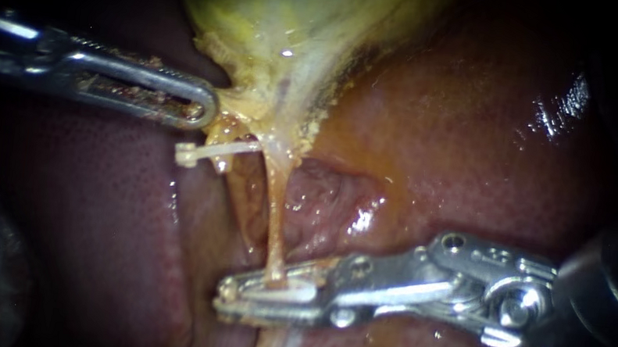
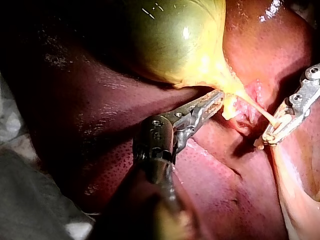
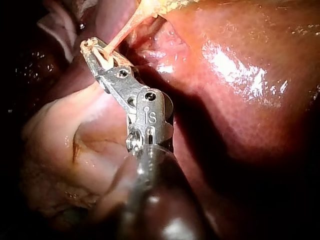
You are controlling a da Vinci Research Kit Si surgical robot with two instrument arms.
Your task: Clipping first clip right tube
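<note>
Right instrument [image 1: 232,298] claw clenched on white plastic clip [image 1: 294,291], clip across thin yellow right tube [image 1: 272,216], low over dark red liver [image 1: 486,140]. Left instrument [image 1: 205,107] claw grasping yellow-green gallbladder [image 1: 290,6] at its neck.

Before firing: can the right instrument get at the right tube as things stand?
Likely yes: right instrument, jaws holding a clip, sits astride the right tube; left instrument grips the gallbladder, well clear.
</note>
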